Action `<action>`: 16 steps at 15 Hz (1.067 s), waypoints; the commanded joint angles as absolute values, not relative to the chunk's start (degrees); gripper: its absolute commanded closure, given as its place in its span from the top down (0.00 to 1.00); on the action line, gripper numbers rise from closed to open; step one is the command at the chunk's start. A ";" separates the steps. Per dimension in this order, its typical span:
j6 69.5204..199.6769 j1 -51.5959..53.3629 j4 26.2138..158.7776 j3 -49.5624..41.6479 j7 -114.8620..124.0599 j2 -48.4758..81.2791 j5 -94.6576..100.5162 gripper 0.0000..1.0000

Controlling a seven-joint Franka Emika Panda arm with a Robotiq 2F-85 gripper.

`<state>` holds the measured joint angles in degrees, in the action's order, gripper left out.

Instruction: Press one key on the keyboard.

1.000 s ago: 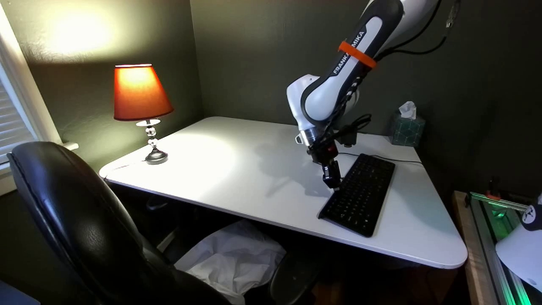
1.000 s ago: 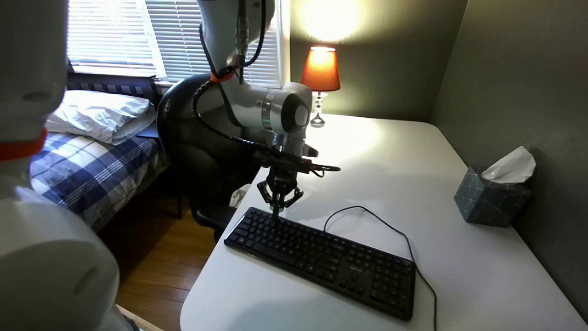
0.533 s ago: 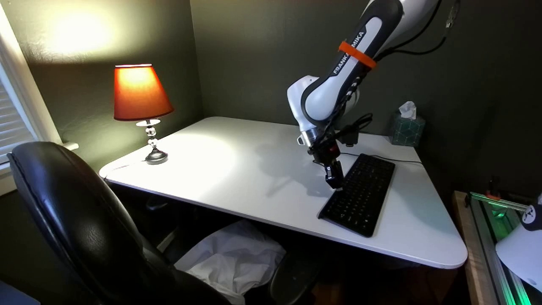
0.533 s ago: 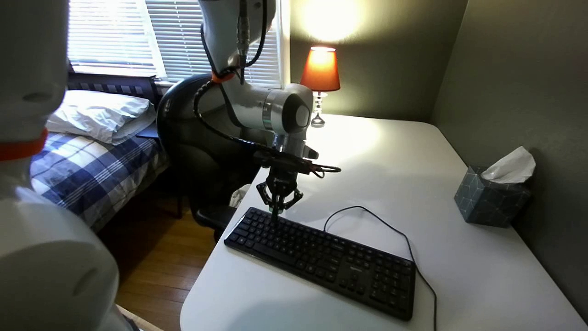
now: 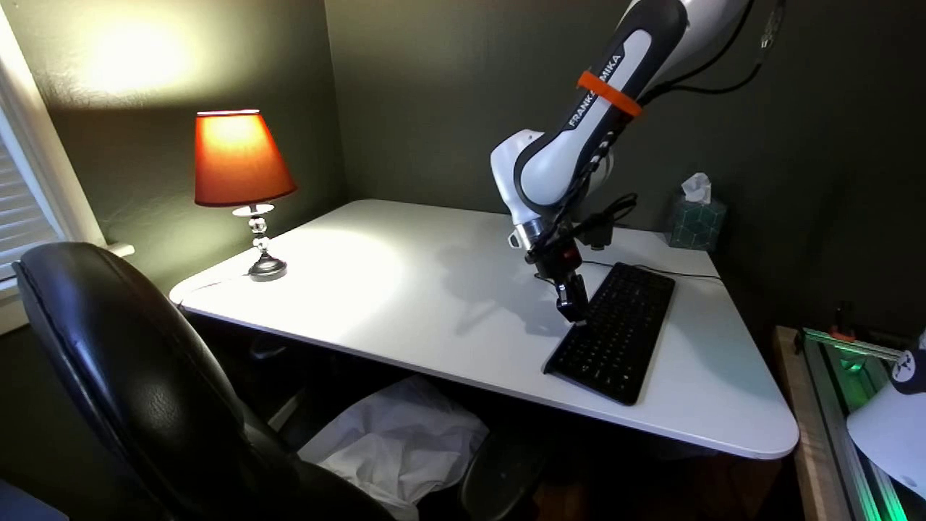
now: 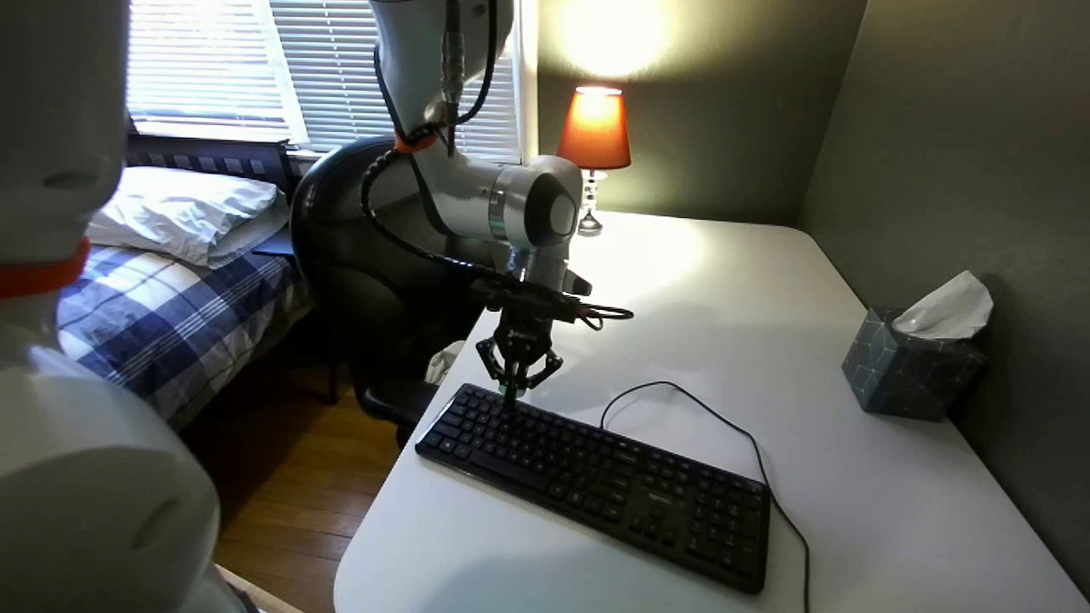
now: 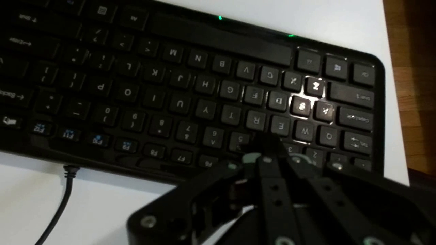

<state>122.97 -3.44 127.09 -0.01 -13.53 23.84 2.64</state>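
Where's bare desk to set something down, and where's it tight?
Widest: the white desk between the lit table lamp and keyboard. Also bare: the strip past its spacebar, and the patch between the cable and tissue box. Crowded: around the gripper, at the number row; slim margin between the Tab key end and desk edge.

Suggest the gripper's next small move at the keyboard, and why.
Probably a slight push straight down, then stop. The gripper is shut and points down at the keyboard; in the wrist view it hides part of the number row between the 5 key and the 3 key. Whether it touches a key can't be told, so a gentle nudge seems safest.
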 commanded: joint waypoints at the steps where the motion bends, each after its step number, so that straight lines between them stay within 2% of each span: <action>1: 120.70 -3.90 125.14 0.40 -13.88 25.41 1.63 0.00; 16: 117.20 -3.82 122.68 0.35 -13.48 27.36 1.84 0.00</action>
